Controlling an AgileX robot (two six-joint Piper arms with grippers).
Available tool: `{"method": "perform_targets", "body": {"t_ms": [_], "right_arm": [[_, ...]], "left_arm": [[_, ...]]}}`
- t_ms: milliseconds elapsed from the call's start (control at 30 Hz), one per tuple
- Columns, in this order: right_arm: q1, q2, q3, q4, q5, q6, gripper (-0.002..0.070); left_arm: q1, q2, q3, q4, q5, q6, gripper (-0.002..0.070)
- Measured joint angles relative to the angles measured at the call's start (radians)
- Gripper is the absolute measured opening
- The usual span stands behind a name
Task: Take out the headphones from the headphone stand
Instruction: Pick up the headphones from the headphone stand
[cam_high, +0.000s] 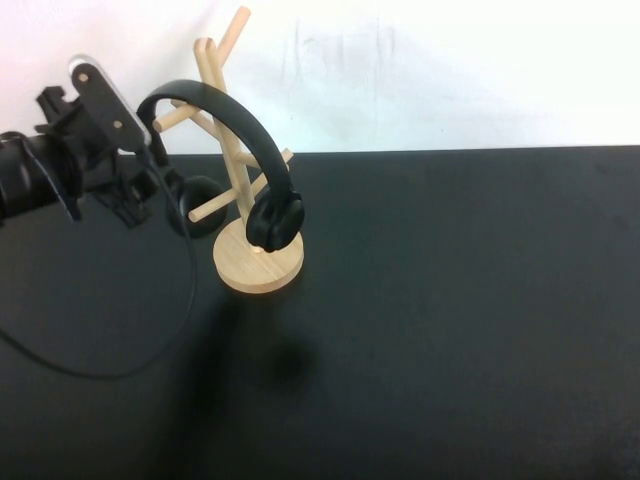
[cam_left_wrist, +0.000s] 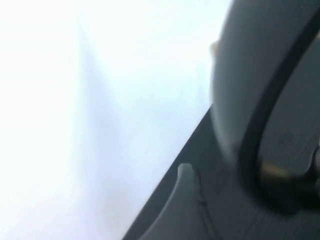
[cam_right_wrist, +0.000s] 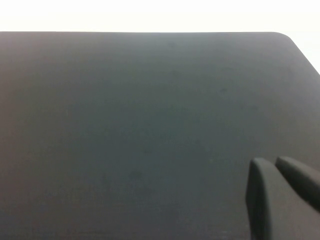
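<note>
I see the black over-ear headphones (cam_high: 245, 150) hanging on the light wooden tree-shaped stand (cam_high: 240, 215), near the back left of the black table (cam_high: 450, 320). The wide headband arches over the pegs, with one round ear cup on each side of the pole. My left gripper (cam_high: 150, 190) is right beside the left end of the headband, by the left ear cup. Its fingers are open, not gripping the band. So the headphones lie just to the right of those fingers. My right gripper (cam_right_wrist: 280, 195) is far off over bare table, fingers pressed together, holding nothing. I think the left arm must lift up.
</note>
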Motion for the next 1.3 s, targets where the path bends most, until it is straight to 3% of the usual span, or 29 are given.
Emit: {"method": "perform_targets", "body": {"t_ms": [867,1067,1300], "right_arm": [[0.0,0.0,0.0,0.0,0.0,0.0,-0.0009],[0.0,0.0,0.0,0.0,0.0,0.0,-0.0009],[0.0,0.0,0.0,0.0,0.0,0.0,-0.0009]], "left_arm": [[0.0,0.155,-0.244,-0.012,0.077,-0.058,0.0524],[0.0,0.176,-0.253,-0.012,0.087,-0.058,0.0392],[0.002,0.178,-0.254,-0.01,0.143,-0.058,0.0146]]}}
